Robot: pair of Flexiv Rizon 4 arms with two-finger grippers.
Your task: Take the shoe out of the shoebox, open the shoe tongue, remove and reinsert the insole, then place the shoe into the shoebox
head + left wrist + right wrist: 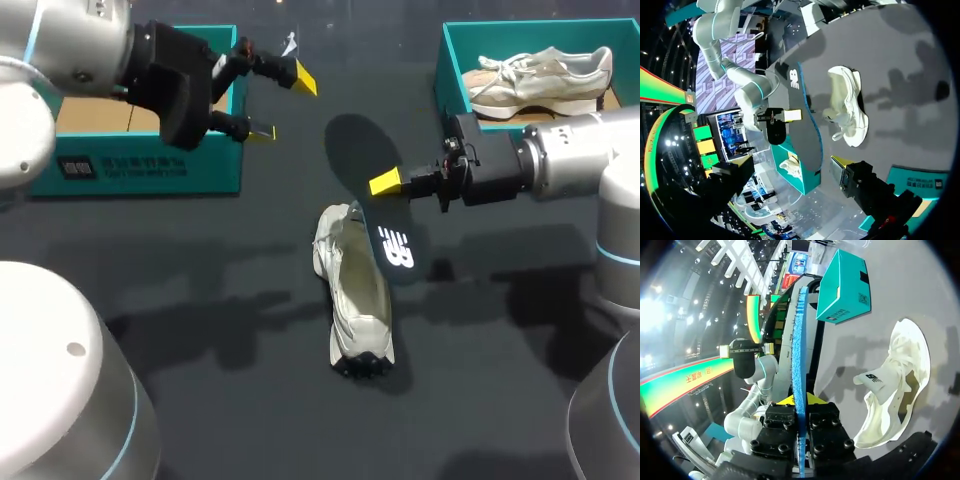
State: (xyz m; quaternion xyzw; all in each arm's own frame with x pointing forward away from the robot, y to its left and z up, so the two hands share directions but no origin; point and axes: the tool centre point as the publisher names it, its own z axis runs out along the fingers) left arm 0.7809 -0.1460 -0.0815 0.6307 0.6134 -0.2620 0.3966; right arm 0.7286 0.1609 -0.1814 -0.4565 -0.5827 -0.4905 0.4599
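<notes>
The right end effector (392,185) gripped the dark insole (355,150) just above the white shoe (355,300) lying on the surface (200,280), while the left end effector (283,105) hung open at upper left of centre, so the unsteadied shoe could skid and the insole fold on reinsertion.

No wording you can read. White logo mark on dark insole (392,235). Dark printed label with code square on teal shoebox (150,172) front wall: too small. Dark logo on shoe (875,382) tongue.
</notes>
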